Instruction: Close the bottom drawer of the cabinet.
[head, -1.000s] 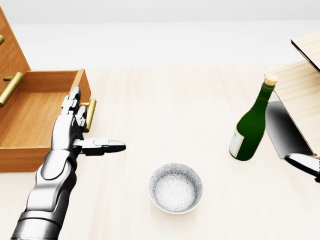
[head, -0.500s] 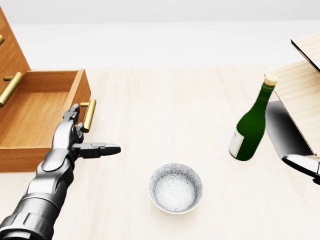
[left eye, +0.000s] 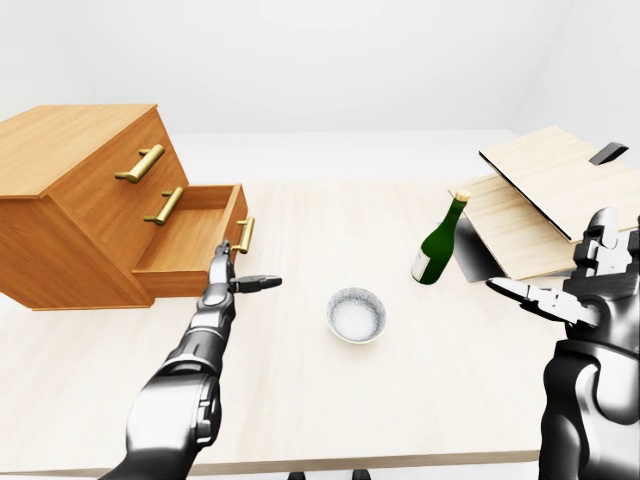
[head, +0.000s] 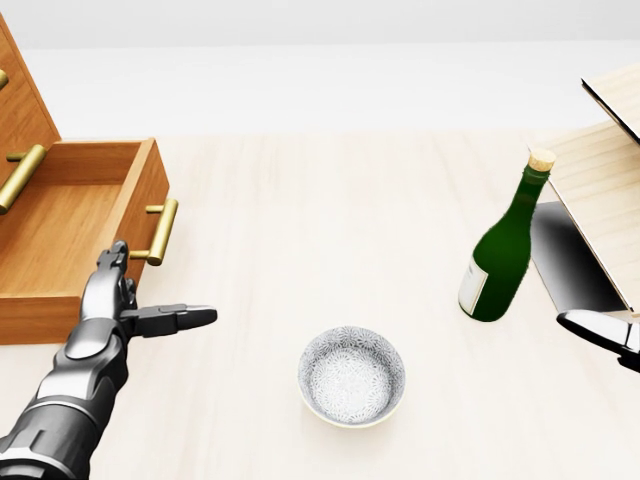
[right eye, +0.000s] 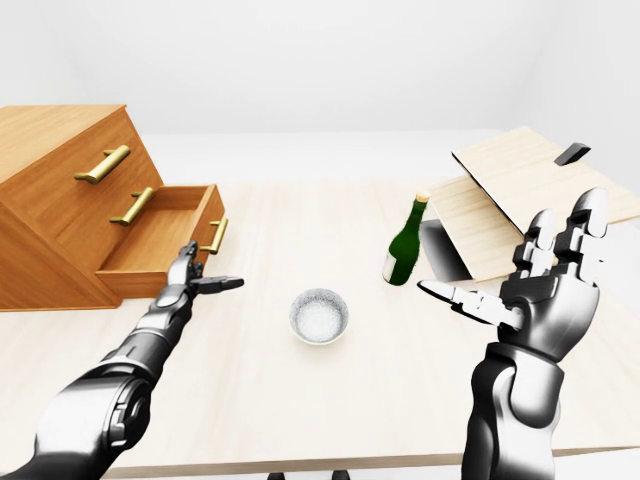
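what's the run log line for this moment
bottom drawer: open | left hand: open, below brass handle, pushing drawer shut | right hand: open, raised, idle | bowl, bottle: untouched

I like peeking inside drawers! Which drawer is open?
The bottom drawer is pulled out beside the left hand. The two drawers above it are shut in the cabinet.

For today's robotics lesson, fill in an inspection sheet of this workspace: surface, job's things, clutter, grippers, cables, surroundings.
Surface: pale wooden table.
Job's things: cabinet at the left; bottom drawer pulled out, brass handle free.
Clutter: patterned bowl, upright corked green bottle, light wooden boards at the right.
Grippers: left hand open, beside the drawer's front; right hand open, raised.
Cables: nothing seen.
Surroundings: plain white walls.
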